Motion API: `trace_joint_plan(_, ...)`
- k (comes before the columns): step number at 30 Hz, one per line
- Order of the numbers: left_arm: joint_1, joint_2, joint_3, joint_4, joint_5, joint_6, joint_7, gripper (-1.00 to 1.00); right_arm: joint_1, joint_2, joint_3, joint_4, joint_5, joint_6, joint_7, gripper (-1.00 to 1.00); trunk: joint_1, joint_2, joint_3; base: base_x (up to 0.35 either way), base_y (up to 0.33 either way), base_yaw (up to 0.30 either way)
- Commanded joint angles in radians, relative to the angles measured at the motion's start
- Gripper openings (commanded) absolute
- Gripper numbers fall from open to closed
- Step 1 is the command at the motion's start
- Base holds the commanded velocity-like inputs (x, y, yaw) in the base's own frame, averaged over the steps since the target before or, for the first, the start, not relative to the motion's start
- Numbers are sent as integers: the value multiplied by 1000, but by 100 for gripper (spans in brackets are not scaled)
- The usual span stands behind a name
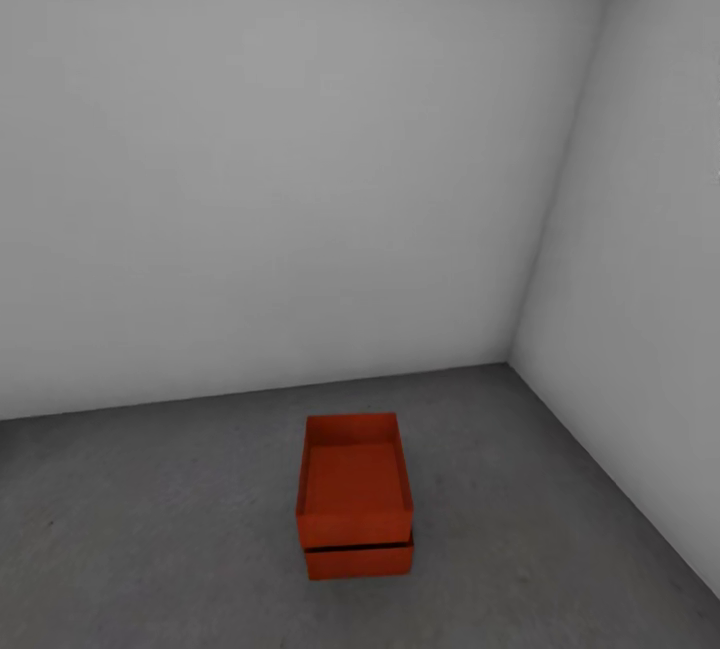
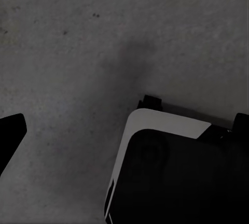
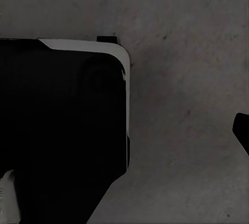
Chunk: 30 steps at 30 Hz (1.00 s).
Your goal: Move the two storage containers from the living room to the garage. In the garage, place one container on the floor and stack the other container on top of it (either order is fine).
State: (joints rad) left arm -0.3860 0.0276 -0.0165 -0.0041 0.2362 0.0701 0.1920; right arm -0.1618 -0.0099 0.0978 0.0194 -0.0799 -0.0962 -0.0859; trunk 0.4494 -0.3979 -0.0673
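Two orange-red storage containers stand stacked on the dark grey garage floor [image 1: 150, 529], near the corner of two white walls. The upper container [image 1: 355, 484] sits open-topped and empty on the lower container [image 1: 358, 561], slightly offset, with a thin dark gap between them. In the left wrist view a black fingertip [image 2: 11, 133] of the left gripper shows at the frame's edge over bare floor. The right wrist view shows a black fingertip [image 3: 241, 130] of the right gripper, also over bare floor. Each fingertip sits wide of the frame's middle, and neither gripper holds anything.
Plain white walls [image 1: 300, 179] close the space behind and to the right [image 1: 640, 329] of the stack. My own black and white base [image 2: 176, 177] fills part of each wrist view [image 3: 62, 120]. Mottled grey floor spreads around the containers.
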Motion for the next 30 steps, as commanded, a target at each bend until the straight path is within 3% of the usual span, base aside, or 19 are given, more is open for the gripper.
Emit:
trace_joint_plan(1, -1, 0, -2, 0, 6, 4, 3, 100, -1, 0, 6, 2, -11, -5, -2, 100, 1, -2, -1, 0, 0, 0)
trace_joint_plan(30, -1, 0, -2, 0, 6, 4, 2, 100, -1, -3, 7, 2, -11, -6, -10, 100, 1, -2, 41, 0, 0, 0)
